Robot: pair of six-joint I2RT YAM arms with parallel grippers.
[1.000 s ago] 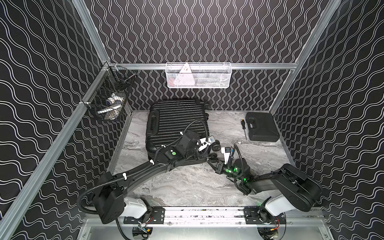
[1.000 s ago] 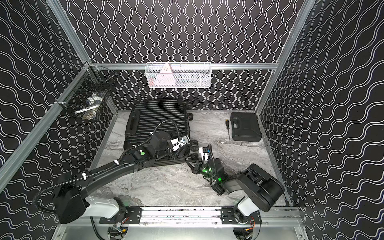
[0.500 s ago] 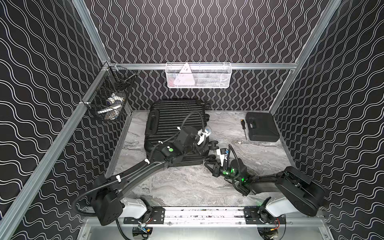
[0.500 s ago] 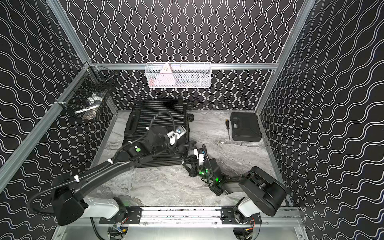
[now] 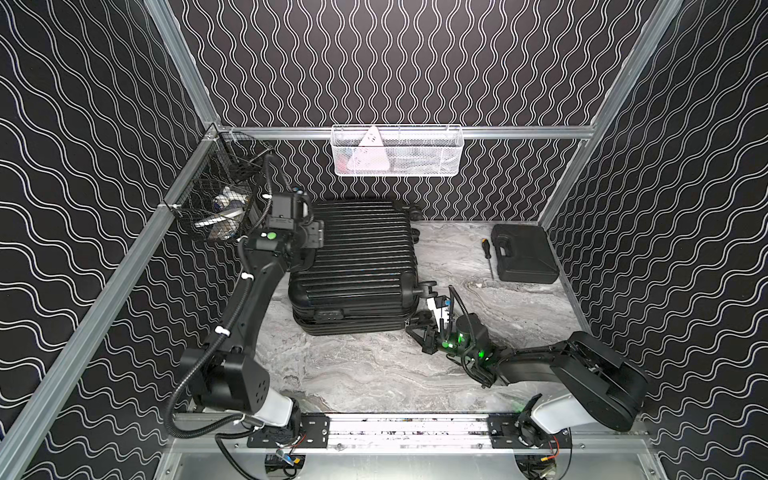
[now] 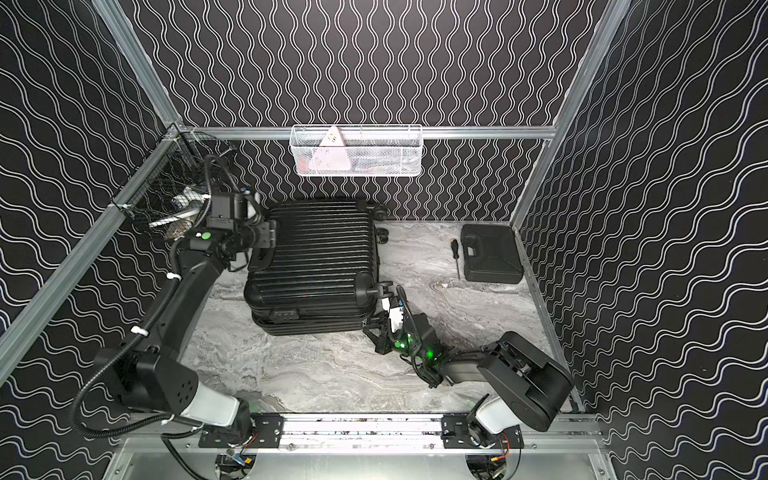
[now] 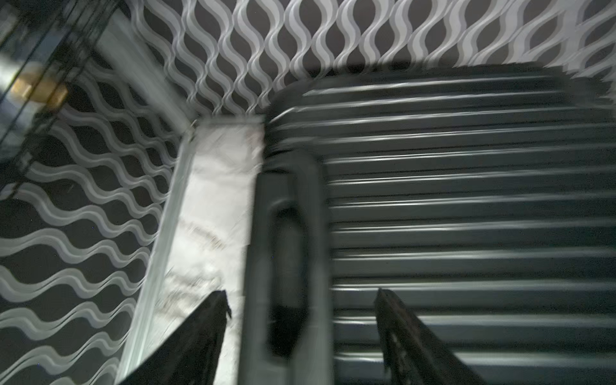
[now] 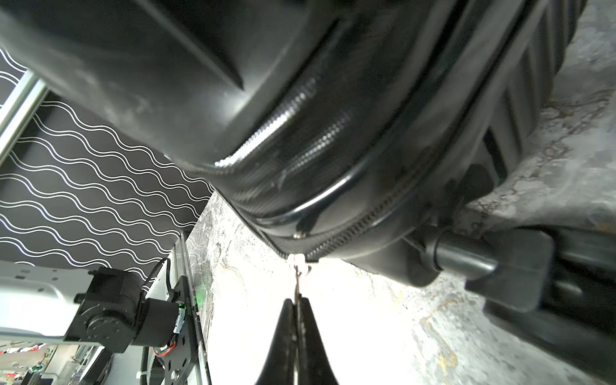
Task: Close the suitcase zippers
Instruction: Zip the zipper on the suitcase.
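The black ribbed hard-shell suitcase [image 5: 357, 257] lies flat, far left on the grey marble tabletop [image 5: 374, 374]. The left gripper [image 7: 301, 295] has swung from the case's near right corner to its black side handle [image 7: 261, 240], jaws apart astride it. The right gripper [image 8: 296, 301] stays pinched on the silver zipper pull [image 8: 297, 276] at that corner.

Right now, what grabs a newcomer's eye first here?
The big black ribbed suitcase lies flat toward the back left of the marble table. At its near right corner, the right jaws are shut on the zipper pull; the left jaws stand open astride the handle at its left end.
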